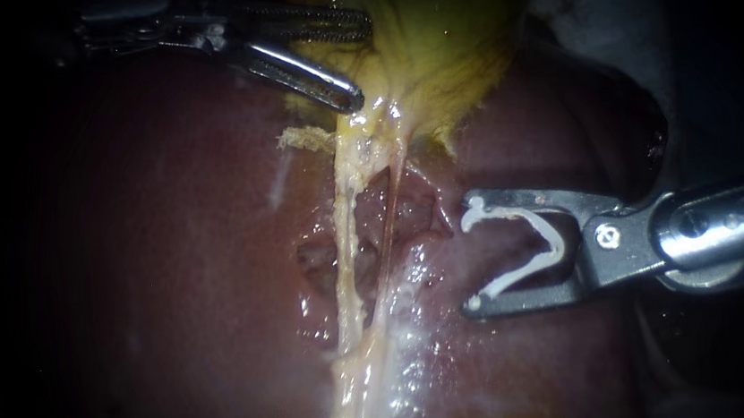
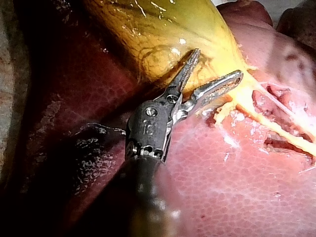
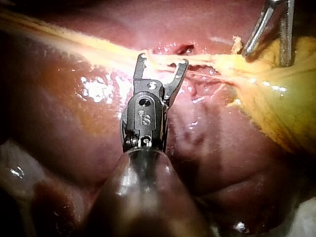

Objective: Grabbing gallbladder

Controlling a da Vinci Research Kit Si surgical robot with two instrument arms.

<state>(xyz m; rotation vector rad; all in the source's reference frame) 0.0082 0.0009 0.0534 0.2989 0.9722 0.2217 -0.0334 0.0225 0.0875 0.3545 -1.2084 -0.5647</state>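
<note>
Nearest the endoscope, pale strands [image 1: 353, 324] are running across the liver [image 1: 163, 236] toward the gallbladder [image 1: 431, 43]. Just beside them my right instrument [image 1: 469, 255] is hanging well apart from that sac, its jaws spread wide with a white clip [image 1: 555, 250] seated between them and touching both. Farther on, my left instrument [image 1: 362, 64] is holding its jaws open, gripping nothing, straddling the yellow sac's tapering edge. The sac's long axis is running away from the camera, crosswise to those jaws, so the left one is lying nearer for the grab
</note>
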